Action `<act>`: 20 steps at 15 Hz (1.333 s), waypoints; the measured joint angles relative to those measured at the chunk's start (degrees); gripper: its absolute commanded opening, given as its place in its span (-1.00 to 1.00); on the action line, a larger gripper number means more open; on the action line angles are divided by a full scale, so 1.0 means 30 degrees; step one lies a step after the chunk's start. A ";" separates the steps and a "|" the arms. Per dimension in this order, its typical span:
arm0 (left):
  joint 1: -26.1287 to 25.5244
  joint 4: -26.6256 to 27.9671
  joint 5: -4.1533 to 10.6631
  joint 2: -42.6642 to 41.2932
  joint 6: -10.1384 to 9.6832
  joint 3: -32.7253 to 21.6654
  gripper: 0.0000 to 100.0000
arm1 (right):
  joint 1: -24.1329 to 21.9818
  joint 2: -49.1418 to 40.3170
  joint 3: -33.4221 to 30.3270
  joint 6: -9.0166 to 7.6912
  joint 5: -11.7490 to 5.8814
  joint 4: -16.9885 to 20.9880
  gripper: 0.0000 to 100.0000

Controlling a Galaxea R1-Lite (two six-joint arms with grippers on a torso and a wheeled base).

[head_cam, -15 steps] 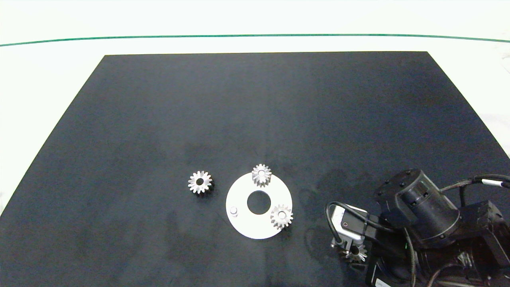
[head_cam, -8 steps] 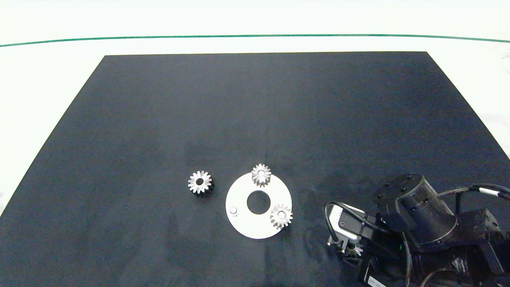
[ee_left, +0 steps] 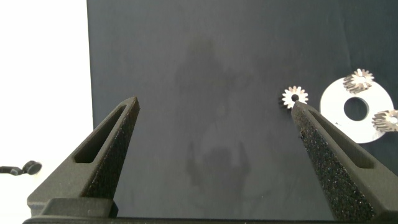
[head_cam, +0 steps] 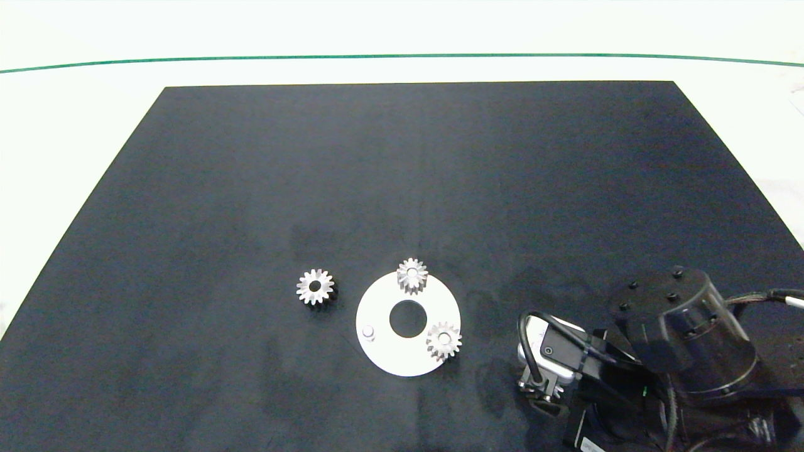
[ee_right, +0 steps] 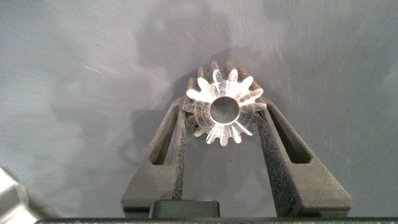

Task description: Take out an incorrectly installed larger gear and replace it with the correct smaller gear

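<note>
Silver smaller gear (ee_right: 205, 102) is sitting clamped in the right gripper's (ee_right: 222, 111) jaws at four o'clock from the white disc (head_cam: 383, 355), near the black mat's (head_cam: 402, 176) near edge. Larger gear (head_cam: 315, 287) is lying at nine o'clock, open mat around it. Left gripper's (ee_left: 214, 102) jaws are hanging wide apart.

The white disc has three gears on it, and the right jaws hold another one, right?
Not three: the head view shows two gears on the white disc, the far gear and the near gear; its third peg is bare. The right gripper does hold another gear in its jaws.
</note>
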 measured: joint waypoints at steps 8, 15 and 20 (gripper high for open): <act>-0.0020 0.0008 0.0028 -0.0020 0.0142 0.0158 1.00 | 0.3088 0.0874 -0.4007 0.1418 0.0337 0.0451 -0.50; -0.0028 0.0000 0.0008 -0.0012 0.0175 0.0187 1.00 | 0.3271 0.4108 -1.1313 0.1382 0.0805 0.4836 -0.50; -0.0041 -0.0049 0.0000 -0.0012 0.0167 0.0333 1.00 | 0.3373 0.5953 -1.6226 0.1361 0.0874 0.8493 -0.50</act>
